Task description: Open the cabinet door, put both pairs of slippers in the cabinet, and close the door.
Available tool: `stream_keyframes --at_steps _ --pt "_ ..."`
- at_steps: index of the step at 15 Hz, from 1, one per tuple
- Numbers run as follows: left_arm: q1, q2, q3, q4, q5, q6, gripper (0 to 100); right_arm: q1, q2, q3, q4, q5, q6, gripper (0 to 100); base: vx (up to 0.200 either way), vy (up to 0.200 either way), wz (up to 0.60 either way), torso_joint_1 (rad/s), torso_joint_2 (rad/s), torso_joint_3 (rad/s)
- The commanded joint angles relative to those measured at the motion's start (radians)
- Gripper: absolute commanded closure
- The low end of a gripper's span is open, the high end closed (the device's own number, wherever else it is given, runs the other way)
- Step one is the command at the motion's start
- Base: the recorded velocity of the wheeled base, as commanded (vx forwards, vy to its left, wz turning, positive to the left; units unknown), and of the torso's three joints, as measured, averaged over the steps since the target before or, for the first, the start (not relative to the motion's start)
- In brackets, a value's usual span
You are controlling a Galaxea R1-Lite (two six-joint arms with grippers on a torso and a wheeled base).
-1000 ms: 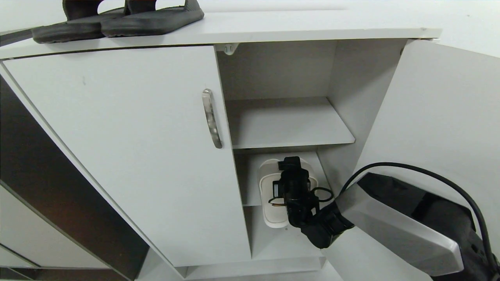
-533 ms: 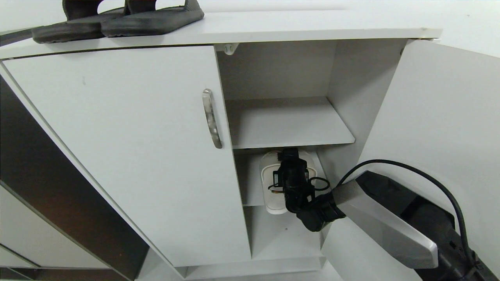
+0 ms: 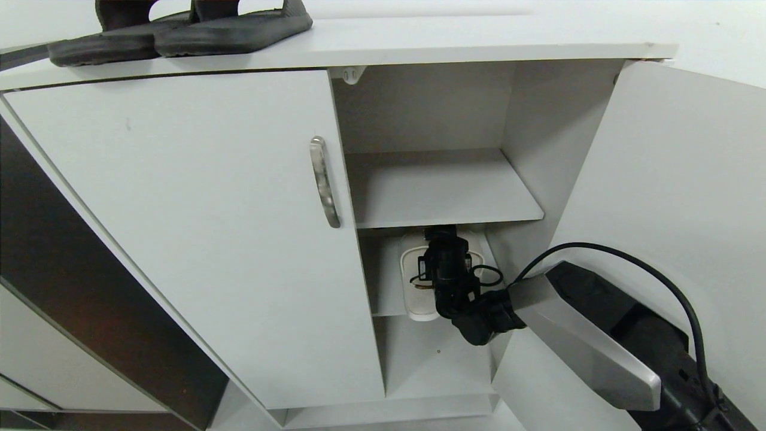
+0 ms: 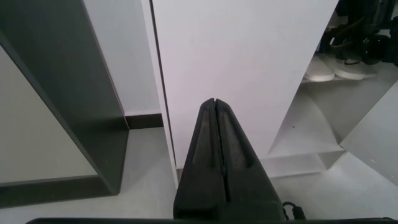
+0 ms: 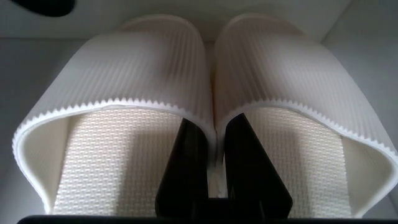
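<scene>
Head view: cabinet (image 3: 419,45) has its left door (image 3: 179,209) shut, metal handle (image 3: 324,181) at its inner edge, and its right door (image 3: 670,179) swung wide open. Black slippers (image 3: 179,33) sit side by side on the cabinet top at the left end, well apart from both grippers. Upper shelf (image 3: 437,191) is bare. Right gripper (image 3: 443,239) is inside the open half, just under that shelf's front edge, clamped on the white slippers (image 3: 413,287). The pair lies toes inward over the lower shelf (image 3: 383,287), heels overhanging its front edge. Can't tell if the soles touch the board. A black cable (image 3: 628,257) loops over the right arm. Left wrist view: left gripper (image 4: 215,109) is low in front of the shut left door (image 4: 236,62), above the floor (image 4: 143,155), fingers pressed together with nothing between them. A dark panel (image 4: 56,74) stands beside the cabinet. The white slippers (image 4: 339,67) are visible farther off in the open half. Right wrist view: white slippers (image 5: 124,81) side by side, ribbed straps facing the camera, inner edges touching. Right gripper (image 5: 213,134) has one finger in each slipper, pinching the two inner side walls together.
</scene>
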Motion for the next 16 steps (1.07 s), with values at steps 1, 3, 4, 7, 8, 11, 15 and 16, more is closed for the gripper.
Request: stream_keyframes --at_steps 1,3,4,7,8,11,15,16 --pt "0.000 0.002 0.000 0.000 0.000 0.000 100 0.001 0.001 -0.011 0.013 0.000 -0.001 100 0.000 0.000 0.00 0.000 0.00 0.000" --pt "0.000 0.002 0.000 0.000 0.000 0.000 100 0.001 0.013 -0.028 0.022 0.000 -0.001 100 0.000 0.000 0.00 0.000 0.00 0.000" --pt "0.000 0.002 0.000 0.000 0.000 0.000 100 0.001 0.018 -0.033 0.022 0.000 -0.001 100 0.000 0.000 0.00 0.000 0.00 0.000" --pt "0.000 0.002 0.000 0.000 0.000 0.000 100 0.001 0.024 -0.039 0.025 0.000 -0.001 100 0.000 0.000 0.00 0.000 0.00 0.000" --pt "0.000 0.002 0.000 0.000 0.000 0.000 100 0.001 0.024 -0.039 0.024 0.000 -0.001 100 0.000 0.000 0.00 0.000 0.00 0.000" --pt "0.000 0.002 0.000 0.000 0.000 0.000 100 -0.001 0.024 -0.048 0.037 0.000 -0.001 100 0.000 0.000 0.00 0.000 0.00 0.000" --pt "0.000 0.002 0.000 0.000 0.000 -0.001 100 0.001 0.013 -0.033 0.036 0.000 0.001 0 0.000 0.000 0.00 0.000 0.00 0.000" --pt "0.000 0.002 0.000 0.000 0.000 -0.001 100 0.001 0.001 -0.011 0.033 -0.001 0.001 0 0.000 0.000 0.00 0.000 0.00 0.000"
